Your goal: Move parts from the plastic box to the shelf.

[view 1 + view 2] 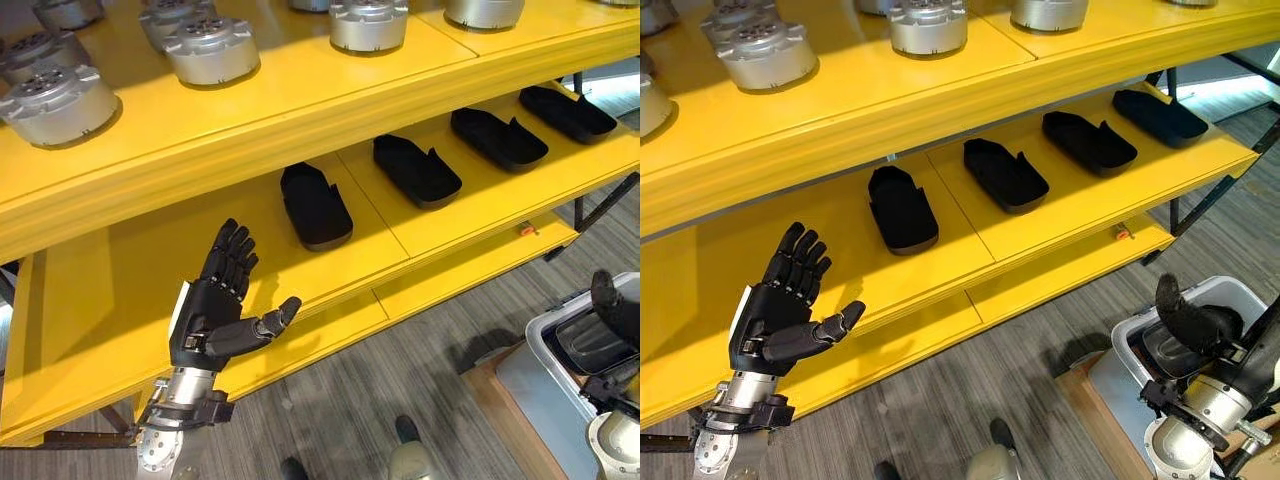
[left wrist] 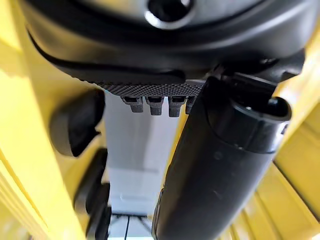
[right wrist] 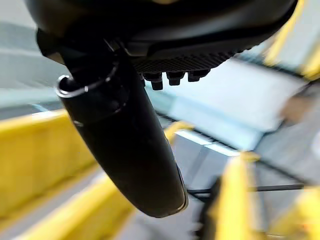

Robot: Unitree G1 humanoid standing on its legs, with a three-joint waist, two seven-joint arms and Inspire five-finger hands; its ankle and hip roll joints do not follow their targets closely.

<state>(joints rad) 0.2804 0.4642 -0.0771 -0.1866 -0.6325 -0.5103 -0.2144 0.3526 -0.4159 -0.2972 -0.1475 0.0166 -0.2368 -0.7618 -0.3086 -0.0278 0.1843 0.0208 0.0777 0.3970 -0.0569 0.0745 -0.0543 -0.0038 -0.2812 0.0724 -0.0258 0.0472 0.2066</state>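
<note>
The left hand (image 1: 215, 305) is raised in front of the yellow shelf (image 1: 330, 110), palm sideways, with its fingers (image 1: 232, 255) stretched straight towards the lower tier and its thumb (image 1: 270, 322) sticking out to the side; it holds nothing and hangs just in front of the front lip of that tier, not touching any part. On the lower tier lie 4 black parts in a row running away to the right: the nearest one (image 1: 315, 205) sits just beyond the fingertips, then a second (image 1: 416, 170), a third (image 1: 498, 139) and a fourth (image 1: 566, 112), each apart from its neighbour. On the upper tier stand several round silver metal parts (image 1: 211, 49), well clear of the black ones below. Down at the lower right, on the grey wood-patterned floor (image 1: 380, 370), stands the grey plastic box (image 1: 1140, 345), with dark shapes lying inside it that I cannot make out clearly. The right hand (image 1: 1188, 322) is over the box's opening; in its wrist view the thumb (image 3: 125, 145) is stretched out long and the fingertips (image 3: 175, 77) barely show, and I cannot tell whether it has hold of anything.
</note>
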